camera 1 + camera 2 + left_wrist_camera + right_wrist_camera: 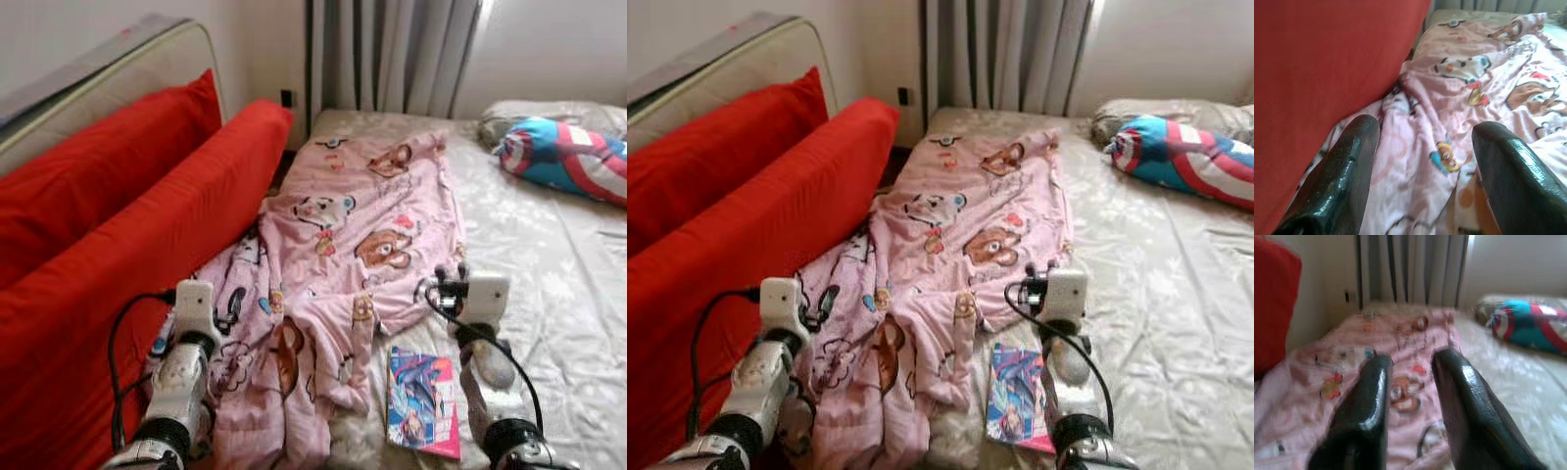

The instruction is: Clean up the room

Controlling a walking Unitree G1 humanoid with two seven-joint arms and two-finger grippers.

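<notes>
Nothing appears tidied yet. Left of the left end effector, red cushions are propped beside the bed. Its fingers are spread and empty above the crumpled pink blanket, which stretches ahead of both arms. The right end effector is likewise released. A comic book lies just beneath its arm; a shield-patterned pillow sits far ahead to its right.

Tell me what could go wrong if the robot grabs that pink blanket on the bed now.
The comic book lies at the pink blanket's near edge, so a pull might drag it off the bed. The blanket's left side is bunched against the red cushion, where it could snag. The left end effector is open above crumpled folds and the right end effector is open too, so either may pinch only a loose layer.
</notes>
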